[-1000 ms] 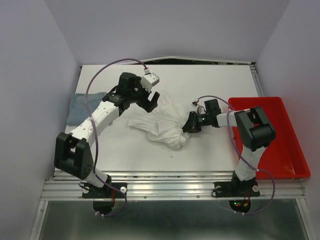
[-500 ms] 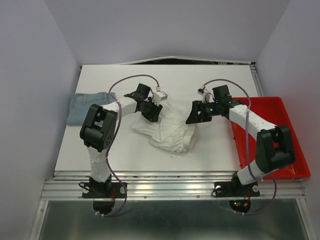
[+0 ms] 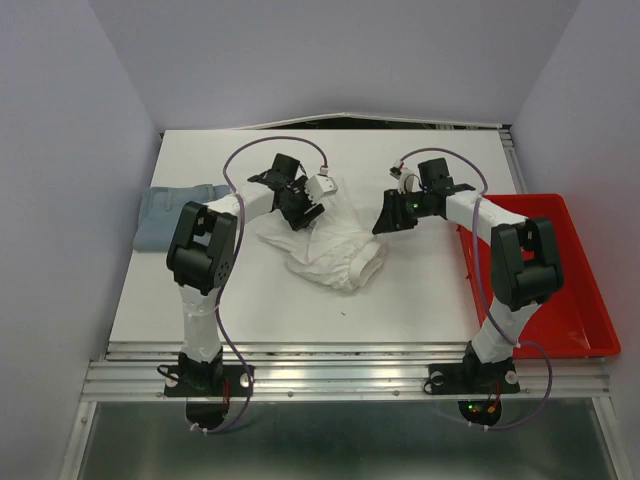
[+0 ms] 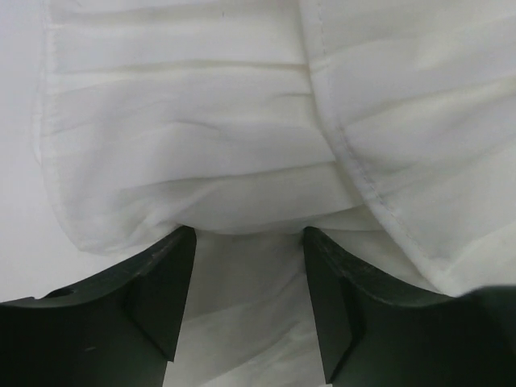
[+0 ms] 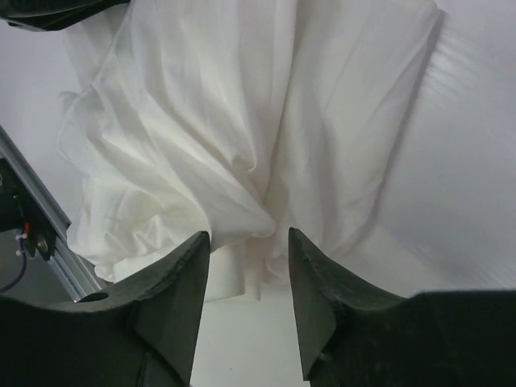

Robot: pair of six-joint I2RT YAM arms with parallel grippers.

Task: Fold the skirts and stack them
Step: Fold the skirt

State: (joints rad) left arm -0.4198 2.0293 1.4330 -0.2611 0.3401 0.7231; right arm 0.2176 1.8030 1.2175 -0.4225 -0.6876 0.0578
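The white pleated skirt (image 3: 335,248) lies crumpled in the middle of the table. It fills most of the left wrist view (image 4: 242,137) and part of the right wrist view (image 5: 242,105). My left gripper (image 3: 306,214) is low over the skirt's far left part. It is open (image 4: 250,235), and white cloth lies between and ahead of its fingers (image 4: 165,294). My right gripper (image 3: 384,225) is at the skirt's far right edge. It is open (image 5: 247,238), with its tips just short of a bunched fold and bare table between them. The light blue denim skirt (image 3: 172,212) lies folded at the table's left edge.
A red plastic tray (image 3: 575,300) sits at the table's right edge, beside the right arm. The table's metal front rail (image 3: 350,365) runs along the near edge. Purple cables loop above both arms.
Both grippers have moved toward the far side of the skirt, the left one coming down onto its cloth. The white skirt has bunched up and shifted a little.
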